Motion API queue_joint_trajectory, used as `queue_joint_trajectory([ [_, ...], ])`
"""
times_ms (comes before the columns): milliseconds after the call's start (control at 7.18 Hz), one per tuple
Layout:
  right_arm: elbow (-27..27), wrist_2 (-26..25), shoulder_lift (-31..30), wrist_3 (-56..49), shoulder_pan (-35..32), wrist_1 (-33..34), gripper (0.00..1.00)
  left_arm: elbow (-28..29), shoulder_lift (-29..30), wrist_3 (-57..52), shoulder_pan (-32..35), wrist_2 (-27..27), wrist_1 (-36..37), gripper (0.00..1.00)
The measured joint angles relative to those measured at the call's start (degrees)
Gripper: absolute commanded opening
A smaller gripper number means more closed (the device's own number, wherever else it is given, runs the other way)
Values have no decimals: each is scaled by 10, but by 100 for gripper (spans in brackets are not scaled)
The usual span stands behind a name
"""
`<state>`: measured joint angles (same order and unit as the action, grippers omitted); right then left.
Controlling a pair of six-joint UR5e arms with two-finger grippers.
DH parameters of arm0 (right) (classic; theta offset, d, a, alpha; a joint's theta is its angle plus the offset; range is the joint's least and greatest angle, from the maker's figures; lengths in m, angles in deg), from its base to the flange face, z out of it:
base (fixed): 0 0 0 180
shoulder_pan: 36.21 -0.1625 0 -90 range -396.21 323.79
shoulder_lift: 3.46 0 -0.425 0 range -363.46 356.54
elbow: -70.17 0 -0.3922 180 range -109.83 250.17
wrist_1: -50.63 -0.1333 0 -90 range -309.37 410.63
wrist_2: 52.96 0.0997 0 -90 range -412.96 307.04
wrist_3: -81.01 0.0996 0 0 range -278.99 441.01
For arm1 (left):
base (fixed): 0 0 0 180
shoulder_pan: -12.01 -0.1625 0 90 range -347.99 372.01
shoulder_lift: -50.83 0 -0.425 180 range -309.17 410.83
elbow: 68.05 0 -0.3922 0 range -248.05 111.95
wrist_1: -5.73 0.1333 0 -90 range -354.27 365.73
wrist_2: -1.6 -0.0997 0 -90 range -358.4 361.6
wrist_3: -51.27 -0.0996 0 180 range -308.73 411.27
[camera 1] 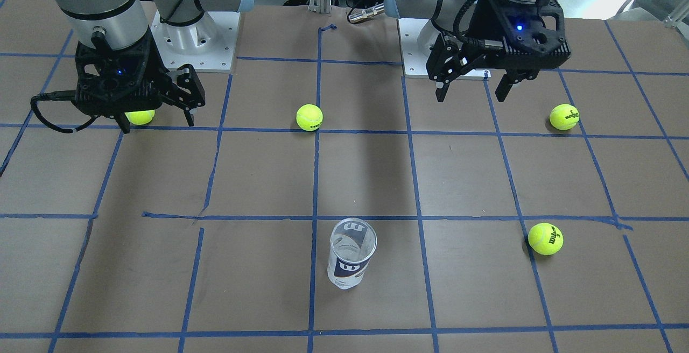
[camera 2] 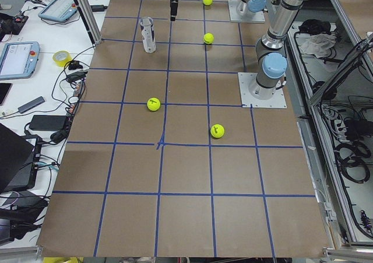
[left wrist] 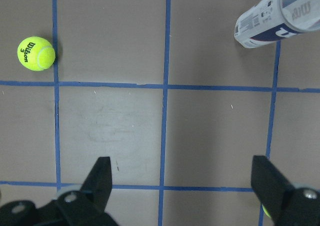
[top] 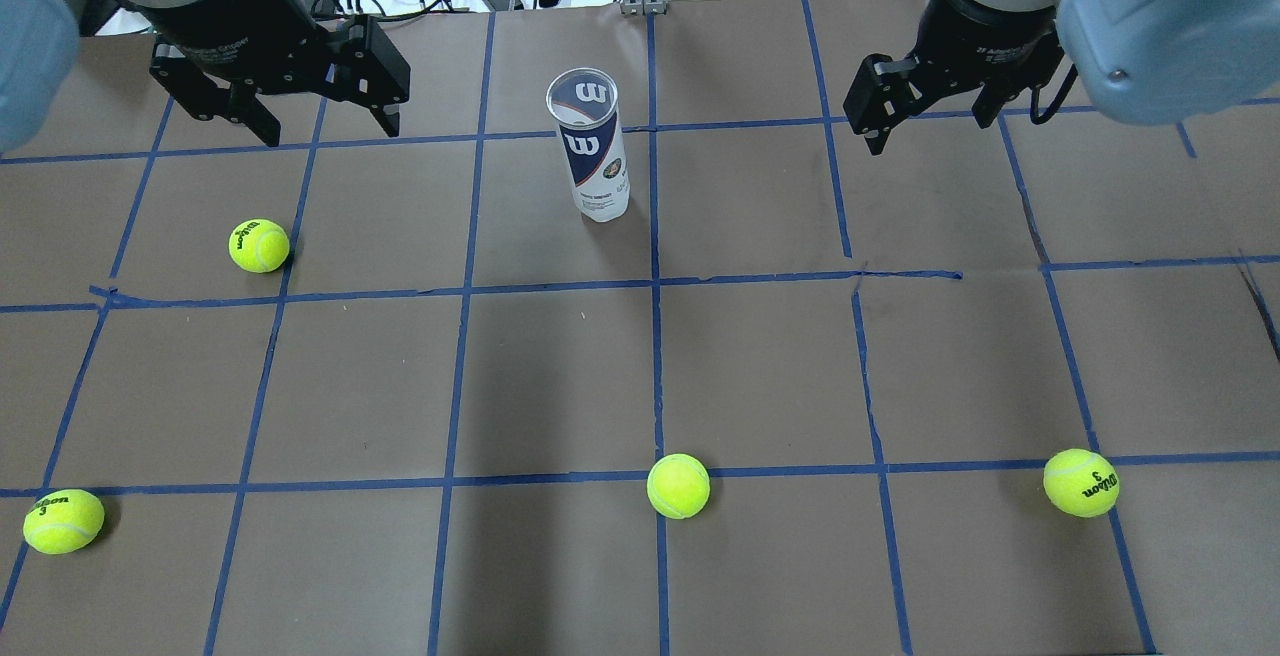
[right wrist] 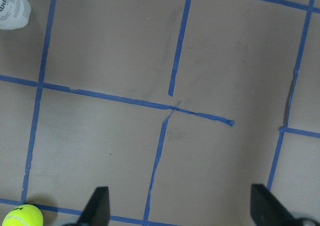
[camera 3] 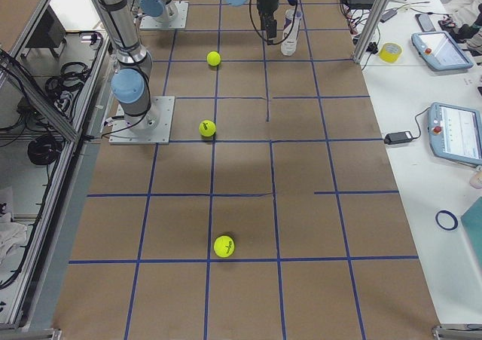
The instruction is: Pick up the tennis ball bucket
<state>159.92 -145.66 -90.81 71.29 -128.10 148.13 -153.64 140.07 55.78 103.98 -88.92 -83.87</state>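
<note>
The tennis ball can [top: 596, 151] stands upright on the counter [top: 760, 366], on the side far from the robot, close to the middle line and between the two arms. It looks empty, so it is probably light. Its thin, smooth plastic wall may slip or dent, so a gentle hold across the middle of the body seems best. The left gripper [top: 330, 131] and the right gripper [top: 930, 131] both hang above the counter with jaws spread wide, holding and touching nothing.
</note>
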Motion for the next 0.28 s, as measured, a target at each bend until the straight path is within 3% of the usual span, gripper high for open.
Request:
queue_joint_trajectory([
  [279,0,-1,1,-1,0,9,100,0,-2,2,4,-1,-9,100],
])
